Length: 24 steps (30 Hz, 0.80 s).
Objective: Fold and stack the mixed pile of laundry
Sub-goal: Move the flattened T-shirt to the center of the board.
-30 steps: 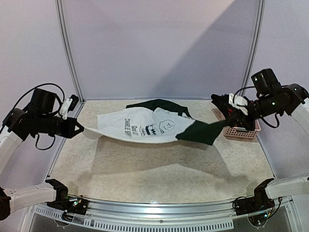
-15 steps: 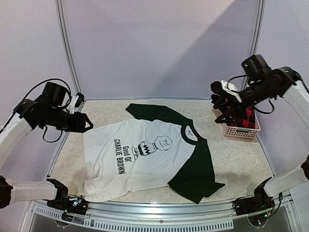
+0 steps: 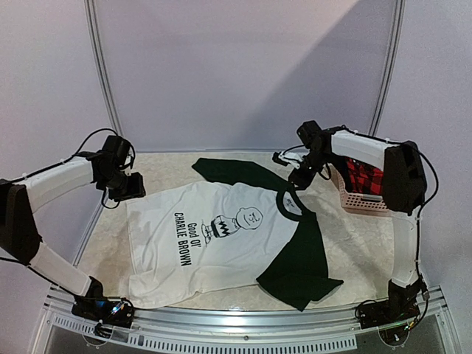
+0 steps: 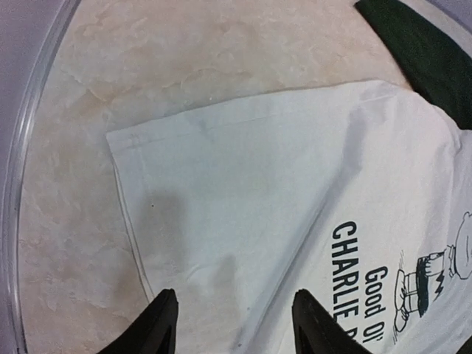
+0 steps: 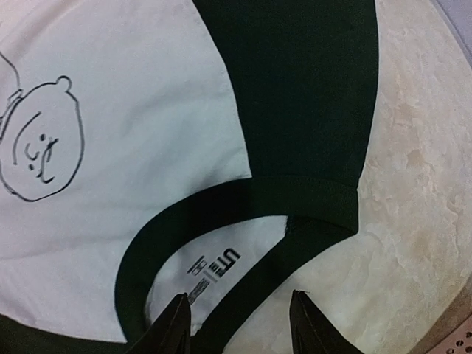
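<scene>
Top view: the tee (image 3: 221, 243) lies flat, print up, across the worktop (image 3: 369, 243), its near hem close to the front rail. The checked shirt (image 3: 363, 175) sits in the basket (image 3: 369, 204) at the right. The left jaws hover over the tee's far left corner and the right jaws over its collar. Both are empty.

Left wrist: my fingertips (image 4: 158, 328) stand spread above the white hem corner, touching nothing that I can see. If I close too shallow here, I'd expect to pinch one layer only, and the fold would drag crooked.

Right wrist: the fingertips (image 5: 173, 324) are spread just above the dark collar (image 5: 221, 203). A grab there may catch the front band alone and bunch the neck. My right arm also passes near the basket, so a wide swing could knock it.
</scene>
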Motion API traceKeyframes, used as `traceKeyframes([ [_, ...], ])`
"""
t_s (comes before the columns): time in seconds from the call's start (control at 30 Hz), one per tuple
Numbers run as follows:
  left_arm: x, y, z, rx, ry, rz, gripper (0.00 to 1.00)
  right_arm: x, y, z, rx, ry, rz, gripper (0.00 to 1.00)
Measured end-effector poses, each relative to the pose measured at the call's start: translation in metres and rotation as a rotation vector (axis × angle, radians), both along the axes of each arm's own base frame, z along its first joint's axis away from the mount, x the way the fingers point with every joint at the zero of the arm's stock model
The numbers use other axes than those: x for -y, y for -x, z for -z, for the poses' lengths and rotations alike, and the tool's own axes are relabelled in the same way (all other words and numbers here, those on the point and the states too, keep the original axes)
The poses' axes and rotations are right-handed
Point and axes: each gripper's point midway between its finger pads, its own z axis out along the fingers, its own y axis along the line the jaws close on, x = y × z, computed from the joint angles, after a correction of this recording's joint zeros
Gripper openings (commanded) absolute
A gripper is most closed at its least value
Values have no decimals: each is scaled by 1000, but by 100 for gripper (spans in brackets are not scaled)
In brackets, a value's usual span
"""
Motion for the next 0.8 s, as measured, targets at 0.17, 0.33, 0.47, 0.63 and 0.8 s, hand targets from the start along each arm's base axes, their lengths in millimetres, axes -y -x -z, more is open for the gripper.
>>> traceKeyframes([
  [0.17, 2, 5, 52, -119, 11, -15, 38, -3, -22, 35, -12, 35, 30, 36],
  [0.33, 5, 2, 85, -205, 25, -25, 38, 8, -28, 64, -19, 106, 63, 33],
  [0.47, 9, -19, 100, -241, 23, -25, 37, 28, -24, 73, -24, 117, 112, 28],
  [0.63, 16, -51, 110, -244, 29, -22, 38, 74, -7, 74, -44, 129, 200, 27],
  [0.8, 24, -95, 107, -208, 24, -6, 38, 118, 27, 74, -71, 198, 274, 28],
])
